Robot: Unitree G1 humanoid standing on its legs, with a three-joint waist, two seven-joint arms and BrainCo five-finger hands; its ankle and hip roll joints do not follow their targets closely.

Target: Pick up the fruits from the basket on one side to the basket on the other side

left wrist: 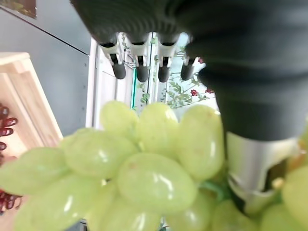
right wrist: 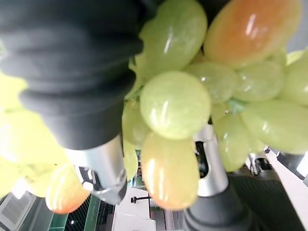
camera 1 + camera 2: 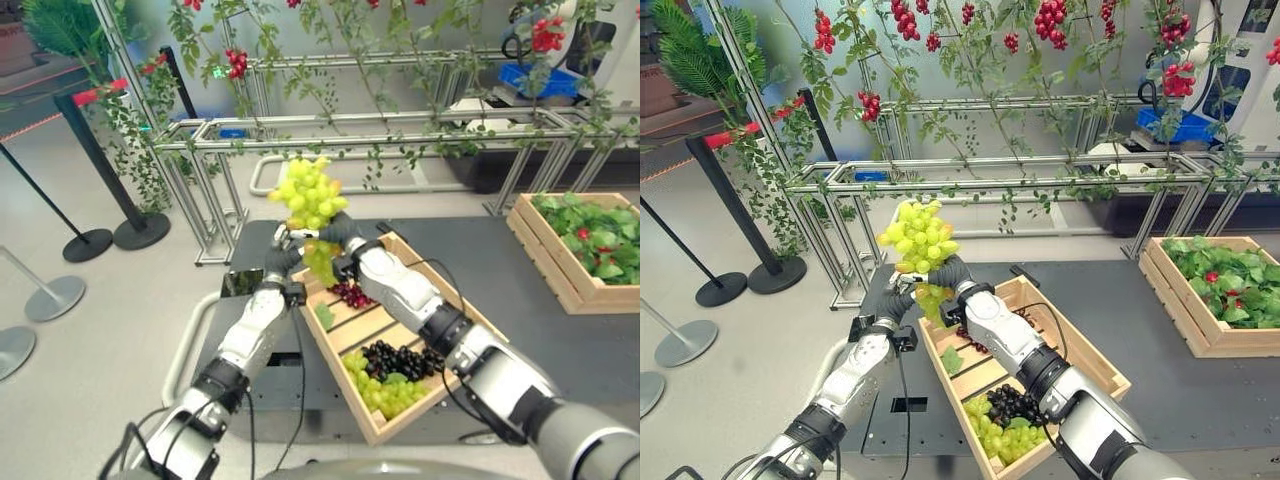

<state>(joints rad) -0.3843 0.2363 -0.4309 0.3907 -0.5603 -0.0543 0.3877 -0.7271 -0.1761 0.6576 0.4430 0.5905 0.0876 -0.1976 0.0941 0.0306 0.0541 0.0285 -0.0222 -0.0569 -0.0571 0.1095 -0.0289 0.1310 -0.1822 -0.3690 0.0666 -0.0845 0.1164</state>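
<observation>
Green grape bunch (image 3: 308, 198) — plump, glossy, some berries amber-tinged — held aloft above the wooden crate's (image 3: 470, 318) far end, right hand alone clasping it, left hand (image 3: 281, 255) open beside it.

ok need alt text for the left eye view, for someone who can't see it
Two robot hands, left and right, meet around a bunch of green grapes raised above the far end of a slatted wooden crate. The crate holds red, black and green grapes; a second crate of leaves sits far right.
</observation>
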